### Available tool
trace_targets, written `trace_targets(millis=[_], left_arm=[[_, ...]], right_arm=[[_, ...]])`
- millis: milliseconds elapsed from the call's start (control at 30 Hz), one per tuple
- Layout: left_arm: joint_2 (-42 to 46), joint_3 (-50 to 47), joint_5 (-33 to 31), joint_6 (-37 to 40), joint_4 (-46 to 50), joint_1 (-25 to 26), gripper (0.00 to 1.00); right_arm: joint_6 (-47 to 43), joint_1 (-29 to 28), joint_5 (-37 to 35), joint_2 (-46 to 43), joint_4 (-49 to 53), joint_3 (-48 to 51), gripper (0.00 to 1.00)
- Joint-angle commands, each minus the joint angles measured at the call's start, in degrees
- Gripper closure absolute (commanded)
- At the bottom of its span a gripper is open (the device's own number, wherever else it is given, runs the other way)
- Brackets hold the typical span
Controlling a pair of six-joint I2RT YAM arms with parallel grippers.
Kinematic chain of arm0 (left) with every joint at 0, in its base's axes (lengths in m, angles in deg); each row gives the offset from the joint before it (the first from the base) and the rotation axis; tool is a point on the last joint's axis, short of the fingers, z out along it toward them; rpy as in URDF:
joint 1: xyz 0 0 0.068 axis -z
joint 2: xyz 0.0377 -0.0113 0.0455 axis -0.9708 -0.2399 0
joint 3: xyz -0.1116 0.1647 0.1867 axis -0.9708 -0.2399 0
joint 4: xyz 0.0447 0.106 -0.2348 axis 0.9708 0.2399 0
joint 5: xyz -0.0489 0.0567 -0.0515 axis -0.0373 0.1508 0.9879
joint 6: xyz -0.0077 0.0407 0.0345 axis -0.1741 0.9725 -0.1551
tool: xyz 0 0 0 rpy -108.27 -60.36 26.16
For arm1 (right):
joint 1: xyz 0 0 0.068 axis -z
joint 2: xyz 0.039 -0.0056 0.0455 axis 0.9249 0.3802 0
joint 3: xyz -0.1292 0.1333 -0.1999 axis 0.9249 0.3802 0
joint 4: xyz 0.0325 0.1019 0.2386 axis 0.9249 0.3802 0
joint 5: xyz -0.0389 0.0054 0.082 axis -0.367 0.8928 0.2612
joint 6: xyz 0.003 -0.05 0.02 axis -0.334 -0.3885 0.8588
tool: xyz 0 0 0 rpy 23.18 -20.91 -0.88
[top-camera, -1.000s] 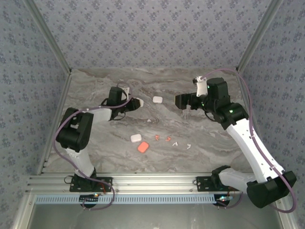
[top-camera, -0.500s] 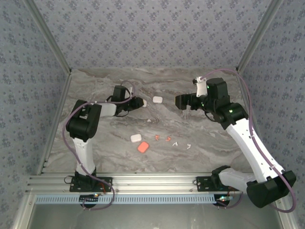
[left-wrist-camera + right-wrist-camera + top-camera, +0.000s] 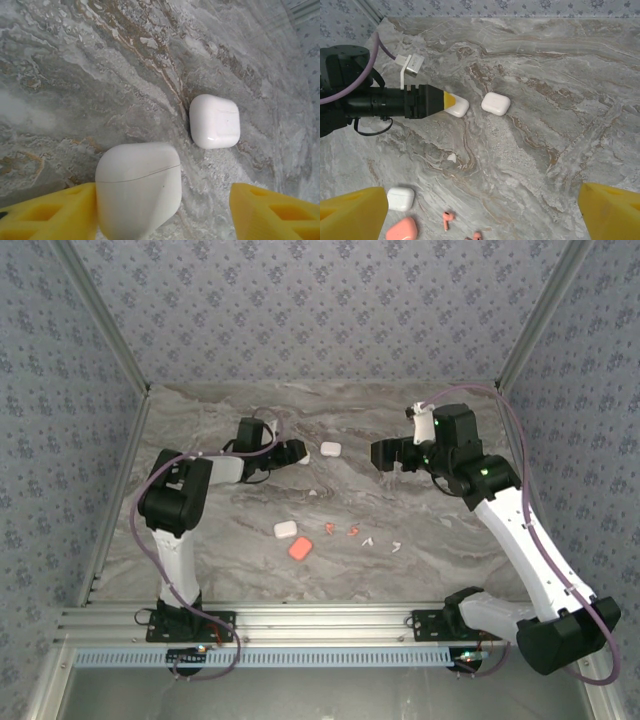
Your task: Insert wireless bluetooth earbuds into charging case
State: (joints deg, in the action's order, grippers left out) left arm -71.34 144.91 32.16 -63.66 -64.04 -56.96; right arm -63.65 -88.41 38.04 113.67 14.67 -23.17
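Since the earlier frame, my left gripper (image 3: 164,205) has parted its jaws. One yellow finger (image 3: 50,212) touches the white case (image 3: 137,187); the other stands clear on its right. A second white case (image 3: 215,121) lies just beyond. My right gripper (image 3: 386,452) hovers at far right, jaws wide, holding nothing. The earbuds (image 3: 352,531), orange-red and white, lie loose on the marble table (image 3: 450,540) near centre, right of an orange-red case (image 3: 300,548).

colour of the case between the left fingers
White case; clearest in left wrist view.
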Motion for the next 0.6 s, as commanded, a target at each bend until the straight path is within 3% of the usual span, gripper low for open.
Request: trace_targets(millis=[0, 133, 367, 567], left_arm=[[2.8, -1.1, -4.0, 1.7, 1.2, -0.5, 0.21], [6.1, -2.2, -5.9, 2.8, 1.0, -0.5, 0.01], [14.7, -6.3, -11.4, 5.8, 1.0, -0.5, 0.01], [24.8, -12.8, -16.6, 8.8, 0.1, -0.5, 0.01]], right_arm=[[-1.1, 0.5, -1.5, 0.0, 0.8, 0.3, 0.0], [-1.0, 0.9, -1.6, -0.2, 0.6, 0.3, 0.0], [-0.3, 2.8, 1.9, -2.2, -3.2, 3.1, 0.0], [1.2, 7.8, 11.0, -3.6, -7.9, 7.0, 0.0]])
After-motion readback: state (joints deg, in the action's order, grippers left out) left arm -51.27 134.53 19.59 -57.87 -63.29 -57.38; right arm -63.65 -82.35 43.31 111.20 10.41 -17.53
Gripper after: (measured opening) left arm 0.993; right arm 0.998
